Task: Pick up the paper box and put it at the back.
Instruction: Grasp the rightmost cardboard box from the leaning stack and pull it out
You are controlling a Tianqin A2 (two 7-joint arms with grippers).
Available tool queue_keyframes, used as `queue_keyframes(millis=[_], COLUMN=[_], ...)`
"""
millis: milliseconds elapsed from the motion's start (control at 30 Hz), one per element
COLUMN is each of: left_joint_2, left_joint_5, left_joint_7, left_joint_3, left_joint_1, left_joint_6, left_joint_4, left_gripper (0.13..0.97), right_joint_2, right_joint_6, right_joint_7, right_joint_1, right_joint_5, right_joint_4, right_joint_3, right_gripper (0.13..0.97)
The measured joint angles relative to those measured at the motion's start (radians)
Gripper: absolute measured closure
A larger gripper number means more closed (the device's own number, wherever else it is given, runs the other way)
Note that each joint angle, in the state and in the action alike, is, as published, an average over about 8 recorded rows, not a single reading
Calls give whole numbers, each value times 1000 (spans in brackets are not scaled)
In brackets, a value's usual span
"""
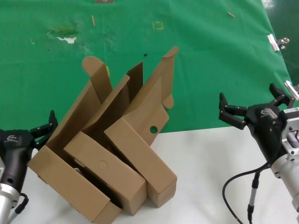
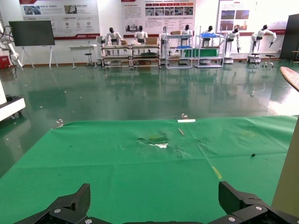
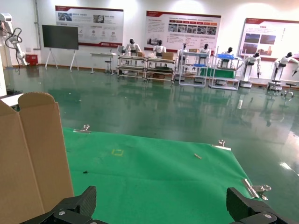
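Grasping the shallow brown corrugated-cardboard paper box (image 1: 142, 135), the one with the small round hole in its flap, looks best done at a firm side wall rather than the upright lid, lifting clear of the two nested brown cardboard boxes (image 1: 81, 179) leaning against it. It sits at lower centre of the head view, straddling the white tabletop (image 1: 210, 177) and the green cloth at the back (image 1: 210, 60). The right gripper (image 1: 254, 108) hovers at right, jaws spread, empty. The left gripper (image 1: 44, 130) waits at lower left beside the boxes, jaws spread.

A white tabletop (image 1: 210, 163), its far part under green cloth (image 1: 210, 70), carries brown cardboard boxes (image 1: 112, 154).
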Motion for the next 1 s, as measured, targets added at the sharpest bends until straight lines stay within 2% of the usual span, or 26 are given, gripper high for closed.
queue_keyframes(millis=[1000], left_joint_2=[0], left_joint_5=[0], left_joint_7=[0], left_joint_3=[0], left_joint_1=[0], left_joint_6=[0], left_joint_4=[0], left_gripper=[132], right_joint_2=[0], right_joint_6=[0], right_joint_7=[0], right_joint_1=[0], right_joint_5=[0], right_joint_4=[0], right_joint_3=[0], right_gripper=[129])
